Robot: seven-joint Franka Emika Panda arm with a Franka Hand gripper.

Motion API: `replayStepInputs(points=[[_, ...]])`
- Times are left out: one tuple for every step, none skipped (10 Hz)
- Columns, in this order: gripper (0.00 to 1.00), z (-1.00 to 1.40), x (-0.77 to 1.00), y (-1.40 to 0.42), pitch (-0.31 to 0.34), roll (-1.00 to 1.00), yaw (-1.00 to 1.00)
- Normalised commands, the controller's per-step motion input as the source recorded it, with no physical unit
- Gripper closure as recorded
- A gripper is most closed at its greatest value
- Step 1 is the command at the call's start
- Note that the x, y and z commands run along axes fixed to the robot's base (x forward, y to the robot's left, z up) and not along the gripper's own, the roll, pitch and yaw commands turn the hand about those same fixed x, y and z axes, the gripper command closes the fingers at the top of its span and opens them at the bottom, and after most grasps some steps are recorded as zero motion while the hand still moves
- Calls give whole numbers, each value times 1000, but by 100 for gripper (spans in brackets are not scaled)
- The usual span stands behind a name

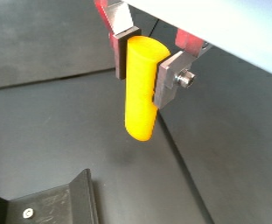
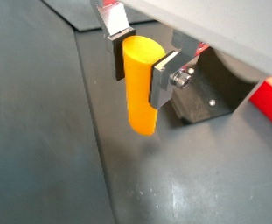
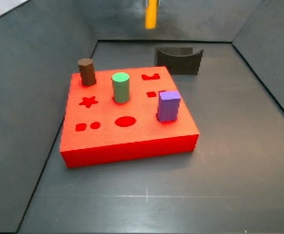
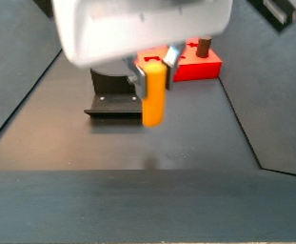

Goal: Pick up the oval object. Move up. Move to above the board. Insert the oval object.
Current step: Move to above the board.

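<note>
Between pincer (image 1: 149, 63) plates, smooth rounded oval object (image 1: 141, 92)

Claw (image 1: 148, 59) aloft above the floor, silver fingers (image 2: 165, 80) clamped on the oval object (image 1: 141, 92).

It was a robot test rig in a lab. A dark, walled floor (image 3: 229, 174) held only the red board (image 3: 126, 123) and the fixture (image 3: 180, 59), while the gripper (image 4: 159, 67) hung above.
</note>
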Motion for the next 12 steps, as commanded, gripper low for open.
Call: replayStepInputs(points=[[100,1000,212,-15,166,74,-27],[100,1000,192,-16,148,64,-7],[100,1000,164,-16,124,63,8],[100,1000,140,-16,117,68,17],[100,985,116,-17,115,71,24],[100,827,83,-14,113,66,28],[100,616,44,-8,108,58,26],[100,458,28,-7,105,59,27],[100,300,20,-4,104,63,31],[100,165,-167,-1000,12,14,-1000],[100,148,-166,-1000,-1,22,-1000],[100,155,-179,-1000,-27,30,-1000]])
